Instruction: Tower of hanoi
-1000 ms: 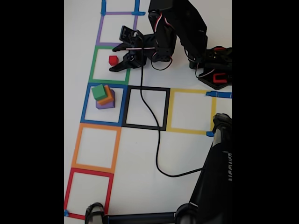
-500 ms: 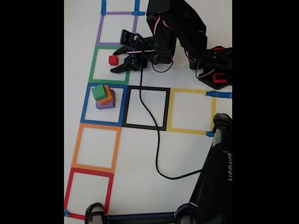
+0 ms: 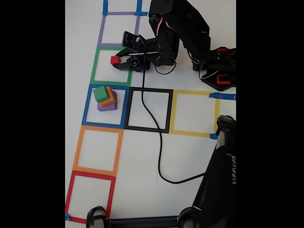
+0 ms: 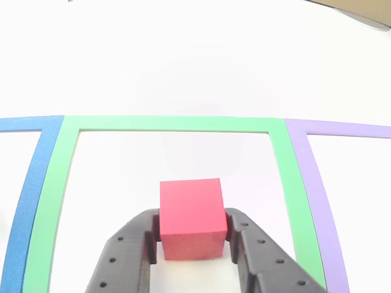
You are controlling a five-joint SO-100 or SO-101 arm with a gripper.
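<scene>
Sitting inside the green tape square [image 4: 171,124], the red cube [image 4: 190,217] looks small, rigid and very light, probably plastic or foam with smooth flat faces; best taken across two opposite side faces, squarely and near mid-height, since so tiny a block could twist or pop out of an off-centre pinch. Lodged right between the fingertips of the gripper [image 4: 193,239], touching both pads [image 4: 151,232] on its left and right faces in the other view. Closed on it, by the look of things, though whether lifted clear of the table cannot be told. Seen from the fixed view at the gripper [image 3: 117,60] tip, with the green, orange and purple stack [image 3: 105,98] waiting in the blue square [image 3: 87,107] next door.
</scene>
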